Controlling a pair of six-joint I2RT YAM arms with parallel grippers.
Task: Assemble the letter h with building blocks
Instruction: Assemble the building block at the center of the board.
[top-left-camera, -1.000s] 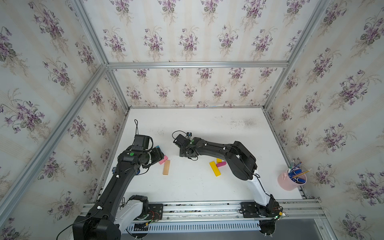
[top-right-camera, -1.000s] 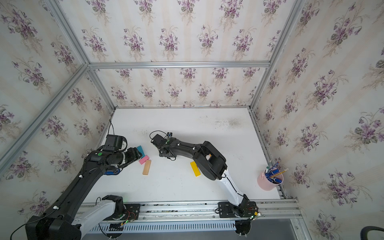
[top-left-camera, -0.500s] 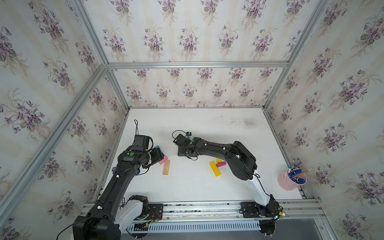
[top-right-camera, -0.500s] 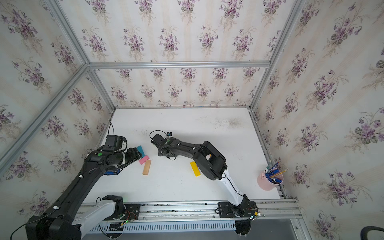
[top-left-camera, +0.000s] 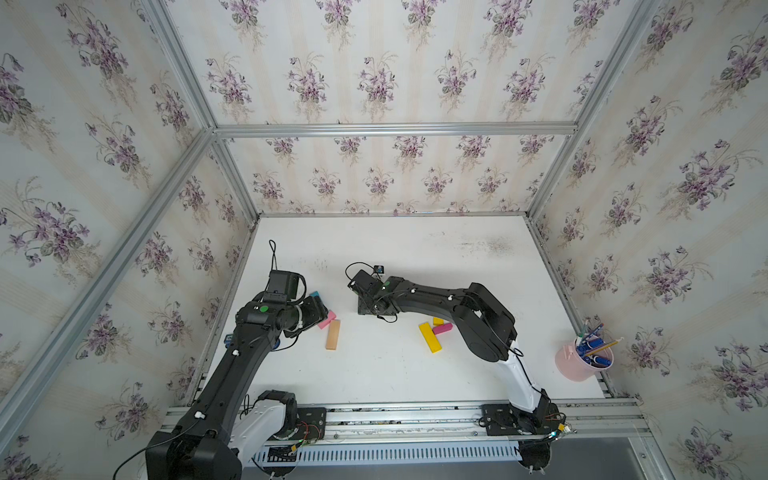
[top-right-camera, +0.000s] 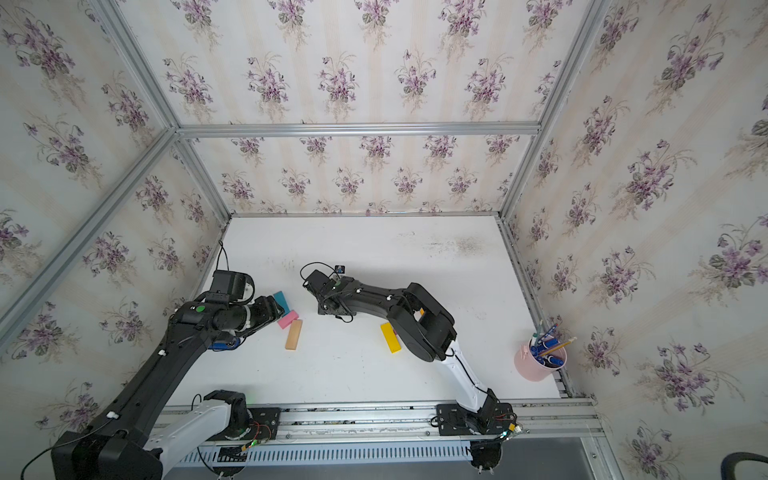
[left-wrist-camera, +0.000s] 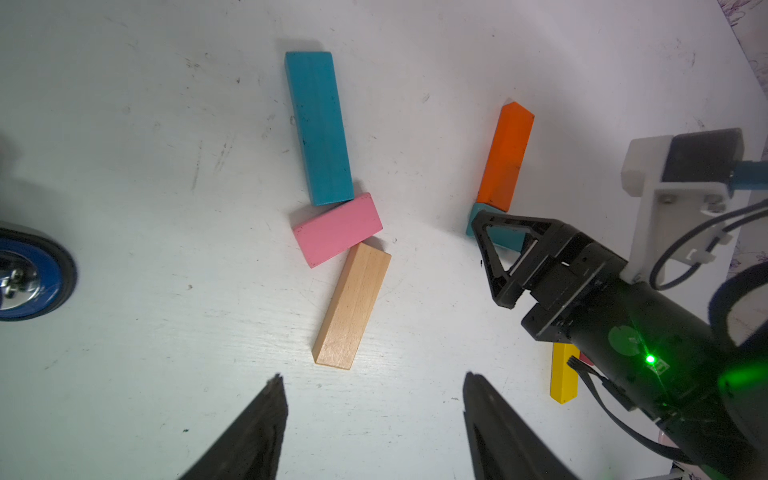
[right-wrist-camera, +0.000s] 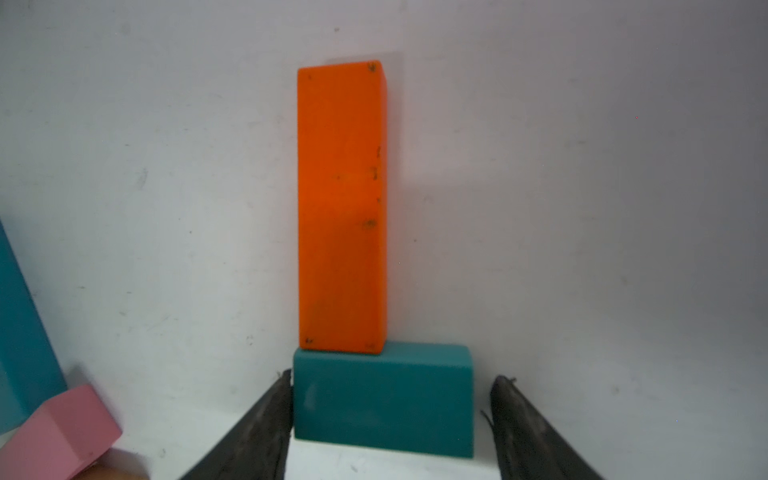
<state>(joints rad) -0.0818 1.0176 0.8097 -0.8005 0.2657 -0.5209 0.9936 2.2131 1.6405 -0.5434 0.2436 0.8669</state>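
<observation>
The right jaws stand spread astride a short teal block (right-wrist-camera: 382, 399), one jaw touching its end, on the white counter (right-wrist-camera: 582, 208); an orange bar (right-wrist-camera: 340, 208) butts it at 12 o'clock. At 9 o'clock, the left jaws hang spread and empty near the touching teal bar (left-wrist-camera: 319, 129), pink block (left-wrist-camera: 337, 228) and wooden bar (left-wrist-camera: 352, 305).

Robot test cell, lab-type: white table (top-left-camera: 386, 374) boxed in by floral wallpaper panels (top-left-camera: 374, 75) on aluminium framing (top-left-camera: 395, 129); left arm (top-left-camera: 245, 357) and right arm (top-left-camera: 436, 297) bolted to a front rail (top-left-camera: 415, 415)
</observation>
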